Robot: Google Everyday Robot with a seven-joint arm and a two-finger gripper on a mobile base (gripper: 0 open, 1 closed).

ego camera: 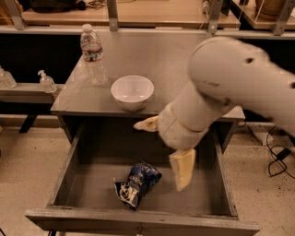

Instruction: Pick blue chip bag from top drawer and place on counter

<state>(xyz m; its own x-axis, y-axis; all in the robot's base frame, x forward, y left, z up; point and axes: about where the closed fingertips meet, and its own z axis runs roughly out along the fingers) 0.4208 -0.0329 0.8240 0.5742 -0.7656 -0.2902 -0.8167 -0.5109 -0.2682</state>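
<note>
The blue chip bag [138, 183] lies crumpled on the bottom of the open top drawer [69, 170], near its front middle. My gripper [158, 156] hangs over the drawer just right of and above the bag, not touching it. It is open: one cream finger [146, 123] points left under the counter edge, and the other finger [182, 168] points down into the drawer. The grey counter [156, 60] lies behind the drawer. My white arm covers the counter's right front part.
A white bowl [132, 91] and a clear water bottle [93, 55] stand on the counter's left half. Two pump bottles [46, 82] sit on a low shelf at the left. A tan wooden bench [156, 14] runs along the back. Cables [276, 156] lie on the floor at the right.
</note>
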